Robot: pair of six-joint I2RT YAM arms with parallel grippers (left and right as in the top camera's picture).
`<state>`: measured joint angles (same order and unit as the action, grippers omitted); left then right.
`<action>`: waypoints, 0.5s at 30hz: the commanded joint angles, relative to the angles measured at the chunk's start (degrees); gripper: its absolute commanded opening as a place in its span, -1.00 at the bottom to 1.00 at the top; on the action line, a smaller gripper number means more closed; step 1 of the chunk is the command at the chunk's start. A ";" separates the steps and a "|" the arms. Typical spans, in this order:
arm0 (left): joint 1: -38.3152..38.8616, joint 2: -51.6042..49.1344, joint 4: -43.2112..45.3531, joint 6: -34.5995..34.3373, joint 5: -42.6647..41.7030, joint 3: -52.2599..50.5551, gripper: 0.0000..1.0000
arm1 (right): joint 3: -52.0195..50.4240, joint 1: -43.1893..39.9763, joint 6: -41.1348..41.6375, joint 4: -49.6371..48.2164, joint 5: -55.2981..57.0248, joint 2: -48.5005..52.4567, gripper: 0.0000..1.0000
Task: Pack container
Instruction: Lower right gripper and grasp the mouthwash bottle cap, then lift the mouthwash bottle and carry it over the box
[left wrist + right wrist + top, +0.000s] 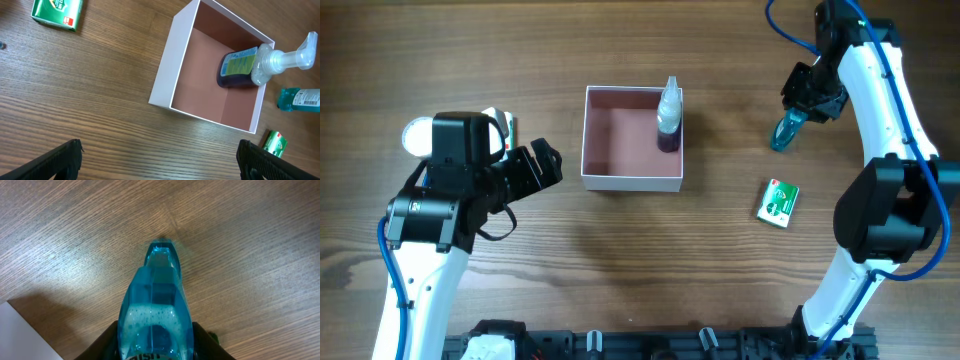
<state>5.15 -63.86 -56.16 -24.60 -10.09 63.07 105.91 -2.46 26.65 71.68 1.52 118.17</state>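
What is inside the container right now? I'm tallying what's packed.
The container holds one pump bottle with dark liquid, standing against its far right wall. The rest of the pinkish floor shows bare. The floor under the bottle is covered.

The table (pixel 620 280) is seen from straight above in the overhead view. The container (pixel 165 75) is viewed obliquely from the left wrist, also visible overhead (pixel 632 180). The teal bottle (pixel 152 315) is framed very closely from the right wrist.

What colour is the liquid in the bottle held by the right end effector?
Translucent teal-blue with foam bubbles; the clear plastic bottle shows best in the right wrist view.
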 commanded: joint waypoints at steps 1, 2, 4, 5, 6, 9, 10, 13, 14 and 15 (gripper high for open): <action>0.22 0.00 0.13 -0.72 0.57 1.25 1.00 | 2.27 0.81 -3.89 -0.87 1.05 -5.03 -0.91; 0.22 0.00 0.13 -0.72 0.59 1.25 0.99 | 3.06 1.27 -5.40 -0.96 0.98 -6.97 -0.91; 0.22 0.00 0.13 -0.72 0.57 1.25 0.99 | 4.24 2.47 -8.02 -0.81 0.96 -10.25 -0.91; 0.22 0.00 0.13 -0.74 0.59 1.25 0.99 | 4.52 3.04 -8.98 -0.79 0.79 -11.41 -0.92; 0.22 0.00 0.13 -0.72 0.57 1.25 1.00 | 4.87 3.96 -10.27 -0.76 0.72 -12.90 -0.91; 0.22 0.00 0.13 -0.74 0.57 1.25 1.00 | 5.73 7.85 -12.37 -0.96 0.74 -16.96 -0.92; 0.22 0.00 0.13 -0.72 0.57 1.25 0.99 | 5.95 8.98 -12.63 -1.11 0.72 -17.86 -0.92; 0.22 0.00 0.13 -0.74 0.57 1.25 0.99 | 6.62 14.25 -13.20 -2.69 0.83 -21.05 -0.92; 0.22 0.00 0.13 -0.74 0.59 1.25 1.00 | 6.62 16.15 -13.18 -3.67 1.01 -21.88 -0.92; 0.22 0.00 0.11 -0.74 0.57 1.25 0.99 | 6.62 17.86 -13.18 -4.74 1.01 -22.53 -0.92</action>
<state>5.15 -63.86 -56.14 -24.60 -10.09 63.07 110.56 9.87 15.64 69.45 2.09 99.31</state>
